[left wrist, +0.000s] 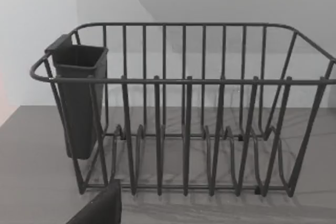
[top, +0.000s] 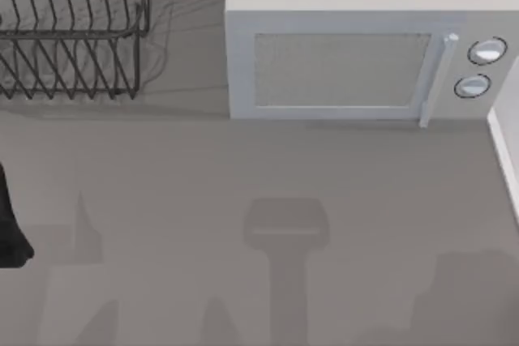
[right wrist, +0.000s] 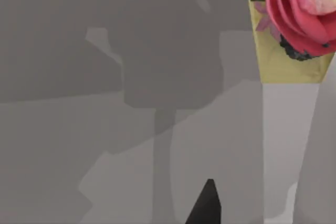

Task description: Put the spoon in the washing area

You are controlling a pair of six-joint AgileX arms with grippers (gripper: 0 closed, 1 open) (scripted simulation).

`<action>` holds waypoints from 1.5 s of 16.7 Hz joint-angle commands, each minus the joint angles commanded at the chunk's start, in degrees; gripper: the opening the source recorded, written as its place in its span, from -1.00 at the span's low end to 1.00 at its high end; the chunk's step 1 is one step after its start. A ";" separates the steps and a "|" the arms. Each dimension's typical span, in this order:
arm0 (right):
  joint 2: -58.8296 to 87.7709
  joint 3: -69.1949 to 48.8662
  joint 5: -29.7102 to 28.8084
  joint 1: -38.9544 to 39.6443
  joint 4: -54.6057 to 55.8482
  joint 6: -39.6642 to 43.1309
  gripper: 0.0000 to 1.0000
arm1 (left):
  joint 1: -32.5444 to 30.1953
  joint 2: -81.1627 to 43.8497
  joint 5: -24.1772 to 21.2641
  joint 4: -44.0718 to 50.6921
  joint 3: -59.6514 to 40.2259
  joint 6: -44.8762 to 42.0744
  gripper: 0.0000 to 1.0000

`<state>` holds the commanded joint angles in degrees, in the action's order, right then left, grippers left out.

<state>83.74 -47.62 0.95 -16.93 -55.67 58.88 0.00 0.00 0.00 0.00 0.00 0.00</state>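
At the counter's (top: 162, 200) far left edge in the top view, a dark part of the left arm (top: 10, 228) is seen, and the state of the left hand cannot be told from the pictures. Behind it, at the back left, a black wire dish rack (top: 73, 30) stands on the counter. In the left wrist view the dish rack is faced squarely, with a dark cutlery holder (left wrist: 79, 98) hung on one end of it and its slots bare; a dark tip of the left hand (left wrist: 102, 208) is caught at the picture's edge. Further right, a white microwave (top: 357, 54) with its door shut is set at the back of the counter. In the right wrist view a dark tip of the right hand (right wrist: 206, 205) is seen above the grey counter, its fingers' state not to be told, and a pink flower in a yellow wrap (right wrist: 294, 19) lies beyond it. No spoon can be made out, so its place cannot be stated. The step in hand is judged to be the very start: the spoon must first be found and grasped before anything is carried to the washing area.
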 joint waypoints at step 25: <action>44.59 -73.83 -0.41 4.24 -31.75 -4.05 -1.00 | 0.00 0.00 0.00 0.00 0.00 0.00 1.00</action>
<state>128.33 -121.45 0.53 -12.69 -87.42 54.83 0.00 0.00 0.00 0.00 0.00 0.00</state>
